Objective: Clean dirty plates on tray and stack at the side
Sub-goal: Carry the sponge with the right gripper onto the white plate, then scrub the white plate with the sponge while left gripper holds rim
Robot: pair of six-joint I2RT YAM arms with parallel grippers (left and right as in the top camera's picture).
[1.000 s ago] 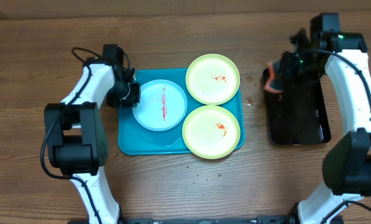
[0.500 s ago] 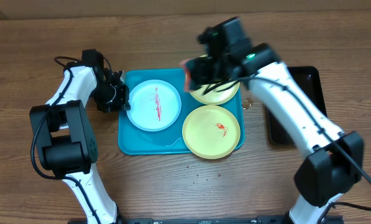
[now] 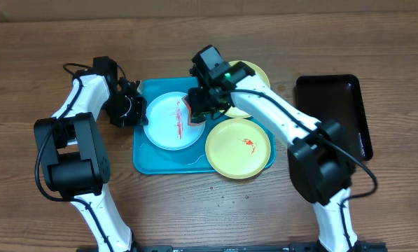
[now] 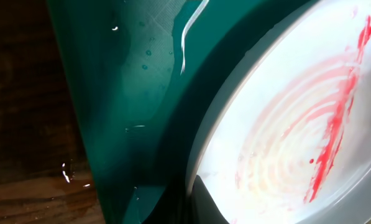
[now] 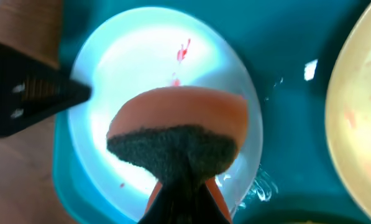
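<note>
Wiping is in hand: the right gripper (image 3: pixel 195 115), clamped on an orange sponge (image 5: pixel 176 134), hangs over the light blue plate (image 3: pixel 161 127) at the left of the tray (image 3: pixel 147 162). The left gripper (image 3: pixel 134 108) sits at that plate's left rim, perhaps steadying it; it is clenched. Next, press the sponge across the red streak (image 3: pixel 178 117).

Overhead looks straight down at the whole table (image 3: pixel 194 210). Right wrist looks down close over the light blue plate (image 5: pixel 129 68). Left wrist is closest, at its 9 o'clock edge. All 3 share it.
</note>
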